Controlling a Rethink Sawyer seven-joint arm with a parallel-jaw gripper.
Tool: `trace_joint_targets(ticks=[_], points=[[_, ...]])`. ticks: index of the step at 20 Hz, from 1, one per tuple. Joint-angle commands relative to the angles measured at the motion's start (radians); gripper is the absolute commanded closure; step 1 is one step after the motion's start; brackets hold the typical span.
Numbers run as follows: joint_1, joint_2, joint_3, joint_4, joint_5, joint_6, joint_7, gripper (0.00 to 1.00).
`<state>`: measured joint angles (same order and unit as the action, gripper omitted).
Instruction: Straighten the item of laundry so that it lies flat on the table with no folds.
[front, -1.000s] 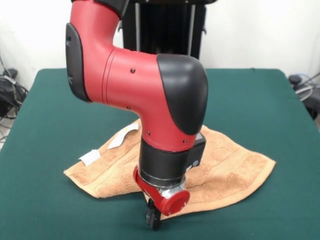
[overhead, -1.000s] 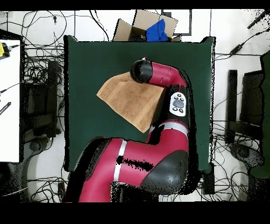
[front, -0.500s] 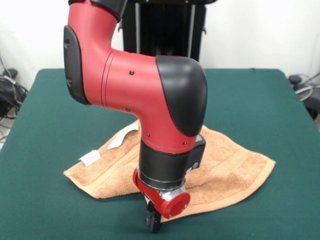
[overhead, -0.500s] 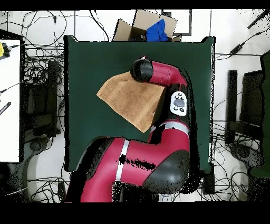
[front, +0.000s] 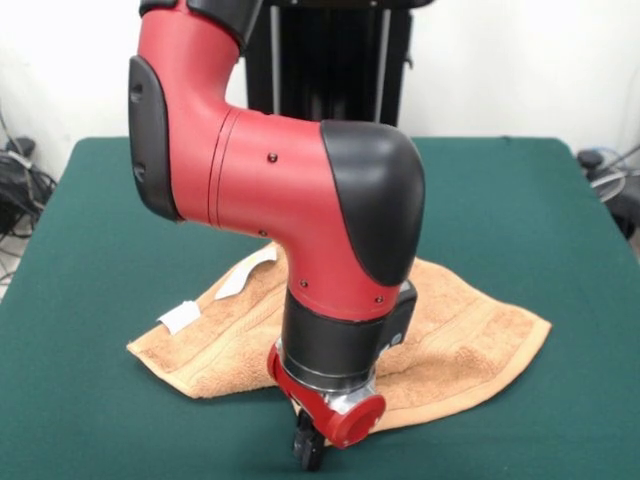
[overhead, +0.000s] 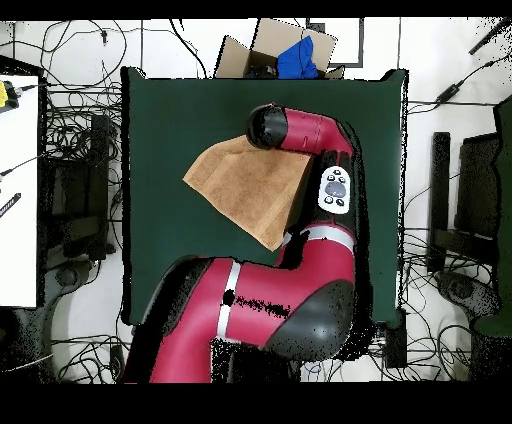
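The orange-tan towel (front: 455, 335) lies on the dark green table (front: 100, 210), rumpled, with one side folded over. In the overhead view it (overhead: 240, 185) shows as a rough triangle on the table (overhead: 180, 100). A white label tag (front: 180, 316) sticks out at its left edge, and a second white strip (front: 245, 275) lies further back. My gripper (front: 308, 450) hangs from the red wrist, low over the table at the towel's near edge. The arm hides the towel's middle, and in the overhead view the wrist (overhead: 268, 127) covers the gripper.
The red arm's big elbow (front: 300, 190) fills the middle of the front view. Beyond the table's far edge in the overhead view stand a cardboard box (overhead: 258, 48) with blue cloth (overhead: 298, 58) and several cables. A white bench (overhead: 18, 190) stands at the left.
The wrist and gripper have shifted slightly toward the table's near edge in the front view and a little lower. The towel has not visibly moved.
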<state>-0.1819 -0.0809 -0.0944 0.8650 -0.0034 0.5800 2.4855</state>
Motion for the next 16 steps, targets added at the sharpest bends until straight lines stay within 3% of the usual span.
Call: trace_joint_targets(ticks=[1, 10, 16], points=[[0.033, 0.173, 0.091, -0.206, -0.004, -0.113, 0.025, 1.00], [0.026, 0.310, 0.077, -0.510, -0.032, -0.042, 0.082, 1.00], [0.023, 0.346, 0.091, -0.604, -0.059, 0.006, 0.109, 1.00]])
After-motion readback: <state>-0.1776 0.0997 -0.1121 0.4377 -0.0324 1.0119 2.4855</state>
